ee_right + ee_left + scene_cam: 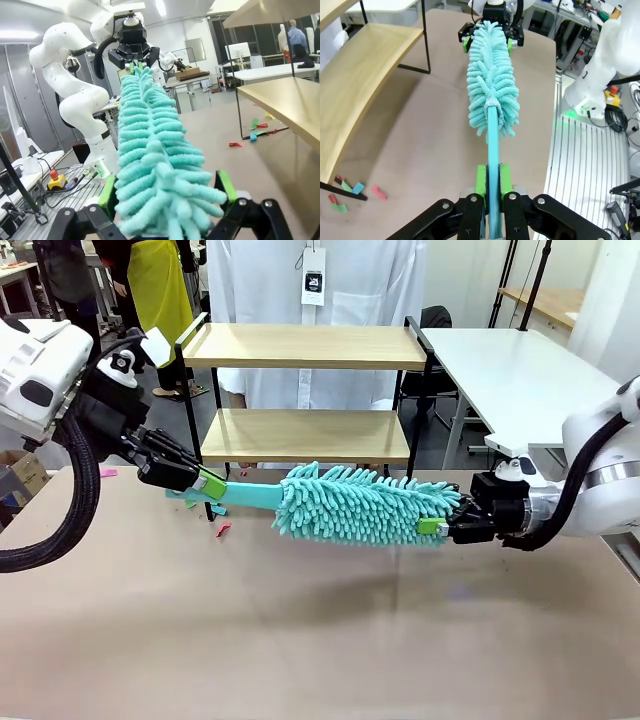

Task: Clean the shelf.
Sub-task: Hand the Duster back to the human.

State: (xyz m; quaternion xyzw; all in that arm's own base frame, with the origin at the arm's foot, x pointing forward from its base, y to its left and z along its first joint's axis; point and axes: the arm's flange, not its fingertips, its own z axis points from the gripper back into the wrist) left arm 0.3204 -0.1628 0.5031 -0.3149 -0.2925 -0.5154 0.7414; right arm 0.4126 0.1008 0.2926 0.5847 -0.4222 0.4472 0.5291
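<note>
Risk is a tug-of-war on the teal fluffy microfibre duster [360, 505]: the left gripper [213, 483] has its jaws pinched tight on the flat teal handle while the right gripper [436, 526] has its jaws around the soft head tip, so any mismatched motion could bend the handle, pull fibres or let the squashy end slip out. Both arms reach in from opposite sides, the left angled down and the right near-horizontal, holding the duster well above the brown worktop [320, 640]. The two-tier light wood shelf with thin black frame [305, 390] stands just behind the duster, untouched, with small coloured scraps [222, 529] near its left leg.
</note>
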